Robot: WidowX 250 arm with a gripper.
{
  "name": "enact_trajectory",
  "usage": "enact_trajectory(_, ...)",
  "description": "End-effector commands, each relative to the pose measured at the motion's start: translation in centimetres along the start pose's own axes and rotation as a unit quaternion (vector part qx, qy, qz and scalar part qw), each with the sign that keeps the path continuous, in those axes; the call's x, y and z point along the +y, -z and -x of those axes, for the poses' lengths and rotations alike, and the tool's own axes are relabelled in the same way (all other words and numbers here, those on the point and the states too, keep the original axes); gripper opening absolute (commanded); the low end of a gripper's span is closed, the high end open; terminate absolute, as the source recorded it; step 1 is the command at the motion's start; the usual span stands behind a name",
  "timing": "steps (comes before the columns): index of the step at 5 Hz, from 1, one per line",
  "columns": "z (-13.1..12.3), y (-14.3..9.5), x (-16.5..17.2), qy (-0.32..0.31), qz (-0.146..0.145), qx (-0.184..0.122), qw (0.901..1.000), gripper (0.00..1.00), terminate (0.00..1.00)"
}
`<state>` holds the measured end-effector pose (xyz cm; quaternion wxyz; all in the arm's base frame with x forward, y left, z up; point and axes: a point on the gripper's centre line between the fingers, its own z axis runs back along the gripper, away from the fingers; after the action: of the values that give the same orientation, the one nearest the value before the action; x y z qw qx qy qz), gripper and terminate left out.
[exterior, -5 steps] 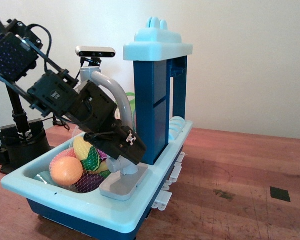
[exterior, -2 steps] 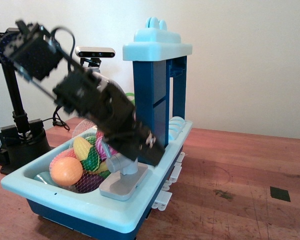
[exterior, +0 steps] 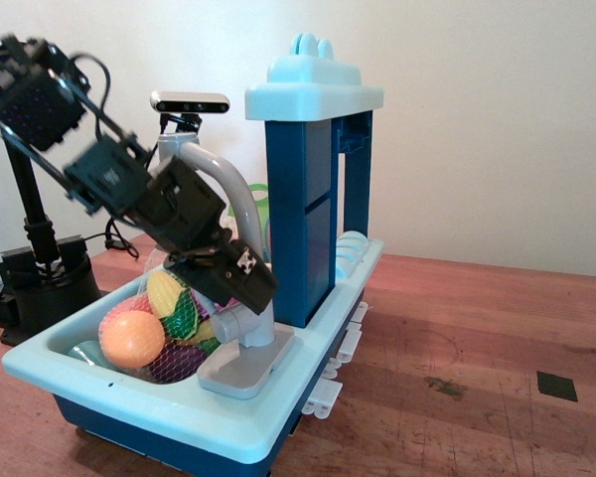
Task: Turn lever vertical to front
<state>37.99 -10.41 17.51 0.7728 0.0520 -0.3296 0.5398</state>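
Note:
The lever (exterior: pixel 225 324) is a short light-grey stub jutting from the grey faucet column (exterior: pixel 261 320) toward the front left, over the sink. The curved spout (exterior: pixel 230 179) rises behind my arm. My black gripper (exterior: pixel 240 279) hangs just above the lever and in front of the column, tilted down to the right. Its fingers merge into one dark block, so I cannot tell whether they are open or shut. The lever's outer end shows free below the gripper.
The light-blue toy sink (exterior: pixel 159 412) holds a net bag of plastic fruit (exterior: pixel 134 341) left of the faucet base plate (exterior: pixel 240 368). A tall dark-blue tower (exterior: pixel 303 219) stands right behind the faucet. A camera (exterior: pixel 189 102) on a stand is behind. The wooden table (exterior: pixel 477 378) stretches to the right.
The gripper covered the lever a second ago, swung down and right past the column, blurred, then drew back up and left. The lever now shows below it.

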Motion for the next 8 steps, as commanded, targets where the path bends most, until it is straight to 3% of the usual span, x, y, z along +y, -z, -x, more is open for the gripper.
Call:
enact_trajectory(1,-0.1,-3.1,2.3,-0.035,0.028,0.006,0.999,1.0,0.0)
enact_trajectory(3,2.0,-3.8,5.2,-0.042,0.041,0.015,0.9982,1.0,0.0)
enact_trajectory(5,0.5,-9.8,4.8,0.025,0.048,0.01,0.9985,1.0,0.0)
enact_trajectory(6,1.1,-13.3,3.9,0.039,0.038,0.019,0.9984,1.0,0.0)
enact_trajectory(8,2.0,-14.3,3.4,0.036,0.05,0.009,0.998,1.0,0.0)
